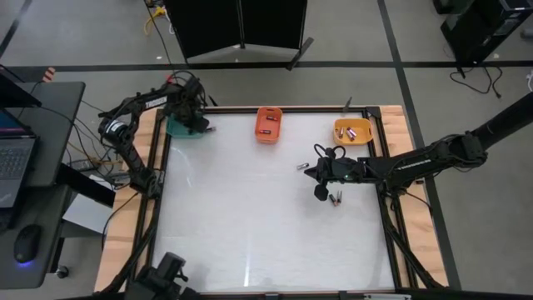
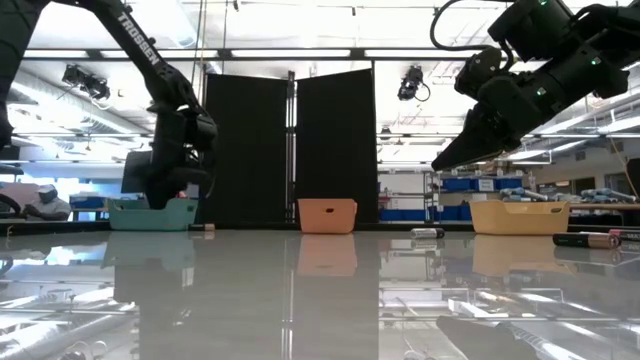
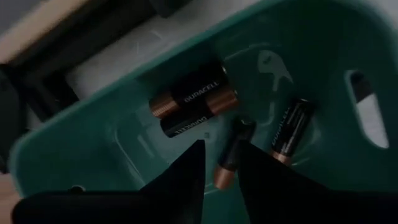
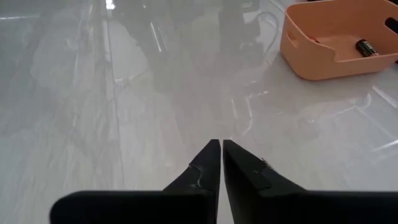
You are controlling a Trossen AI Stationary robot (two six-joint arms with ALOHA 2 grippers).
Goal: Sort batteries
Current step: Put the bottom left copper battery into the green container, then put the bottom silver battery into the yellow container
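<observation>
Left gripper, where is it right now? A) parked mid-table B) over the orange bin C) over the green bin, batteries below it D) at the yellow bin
C: in the high view the left gripper is at the green bin in the table's far left corner, and its wrist view looks down past parted fingers onto batteries lying in that bin.

Batteries (image 3: 193, 99) lying in bins, table.
</observation>
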